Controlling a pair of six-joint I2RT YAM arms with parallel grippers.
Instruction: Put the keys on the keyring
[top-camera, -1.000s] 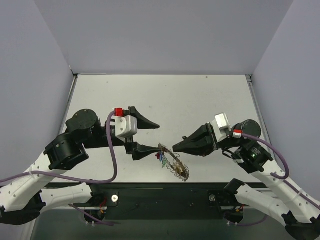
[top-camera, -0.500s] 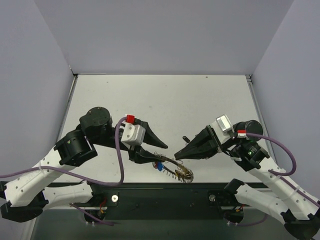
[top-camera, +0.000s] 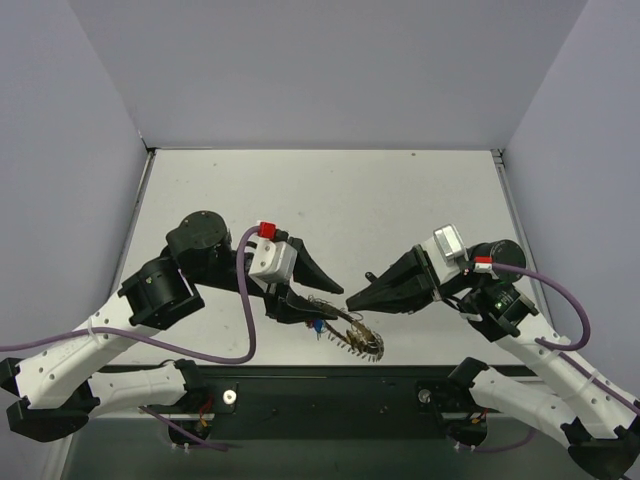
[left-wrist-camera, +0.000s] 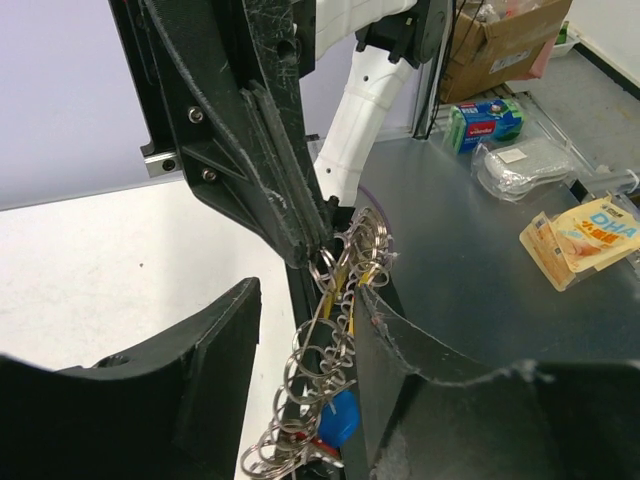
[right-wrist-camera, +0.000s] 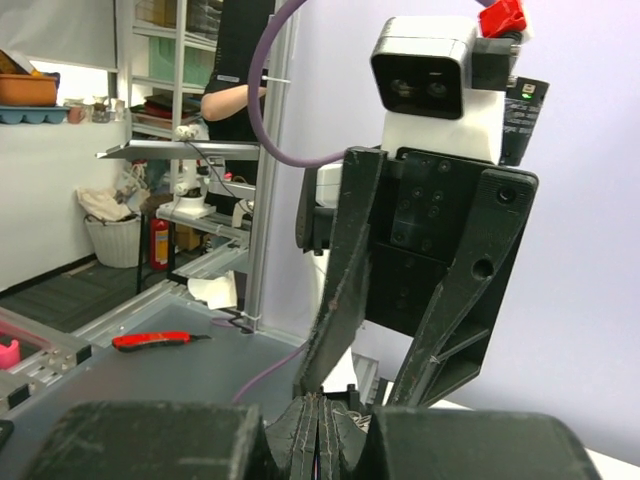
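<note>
The large silvery coil-rimmed metal keyring (left-wrist-camera: 322, 350), a small blue-headed key (left-wrist-camera: 341, 416) at its lower end, stands between the left gripper's (top-camera: 326, 298) parted fingers near the tabletop's (top-camera: 400, 200) front edge. The right gripper (top-camera: 350, 297), pressed together, touches the ring's top. If the left closes unevenly, the ring could twist loose and drop over that edge.

Right pincer (top-camera: 352, 298) closed; left pincer (top-camera: 328, 302) seemingly parted

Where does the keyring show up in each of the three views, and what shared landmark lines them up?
Top external: keyring low centre of the picture.
Left wrist: lower centre, between the fingers of the left gripper.
Right wrist: not clearly visible.
Landmark: right gripper, shut, its tip at the ring's top end.
</note>
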